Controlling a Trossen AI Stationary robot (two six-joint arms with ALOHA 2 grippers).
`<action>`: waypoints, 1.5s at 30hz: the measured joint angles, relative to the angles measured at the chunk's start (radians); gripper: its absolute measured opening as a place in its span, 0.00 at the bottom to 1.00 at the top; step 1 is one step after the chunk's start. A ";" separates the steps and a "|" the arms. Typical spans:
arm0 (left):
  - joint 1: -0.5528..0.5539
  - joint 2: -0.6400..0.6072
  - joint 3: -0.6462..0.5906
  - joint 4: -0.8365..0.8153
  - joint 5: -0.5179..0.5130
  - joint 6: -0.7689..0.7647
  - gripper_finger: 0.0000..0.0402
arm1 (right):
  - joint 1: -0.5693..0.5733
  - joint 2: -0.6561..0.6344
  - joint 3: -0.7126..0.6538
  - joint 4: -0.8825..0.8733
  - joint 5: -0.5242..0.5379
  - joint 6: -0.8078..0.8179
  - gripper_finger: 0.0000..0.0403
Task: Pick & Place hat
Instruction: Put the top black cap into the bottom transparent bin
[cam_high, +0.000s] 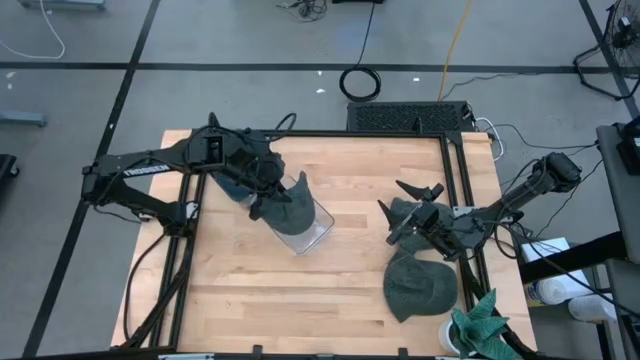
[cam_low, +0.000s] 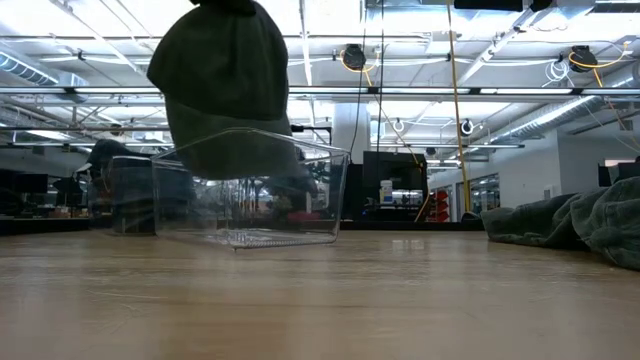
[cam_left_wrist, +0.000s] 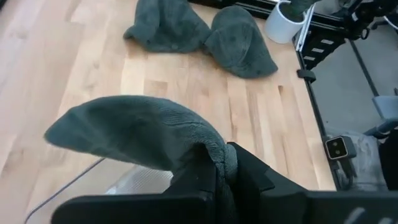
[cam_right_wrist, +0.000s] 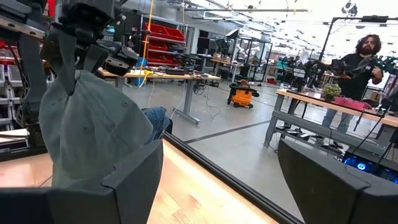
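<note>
Hats lie in three places on our wooden table. We see the left gripper clenched on a dark green hat, holding it up over the clear plastic bin at the table's middle left; in the low view the hat hangs with its lower edge dipping inside the bin's walls. On the right side, the right gripper hovers with its fingers spread wide, gripping nothing, above a second hat. A third hat lies flat nearer the table's near right corner, beside a white pot.
</note>
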 joint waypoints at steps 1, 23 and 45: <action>0.000 -0.001 0.000 -0.002 -0.007 -0.001 0.05 | 0.000 0.000 0.000 -0.001 0.000 0.000 0.75; -0.133 0.008 0.000 -0.009 -0.314 -0.304 0.05 | 0.000 0.000 0.000 -0.001 0.000 0.000 0.75; -0.241 0.113 0.000 0.061 -0.432 -0.424 0.05 | 0.000 0.000 0.000 -0.001 0.000 0.001 0.75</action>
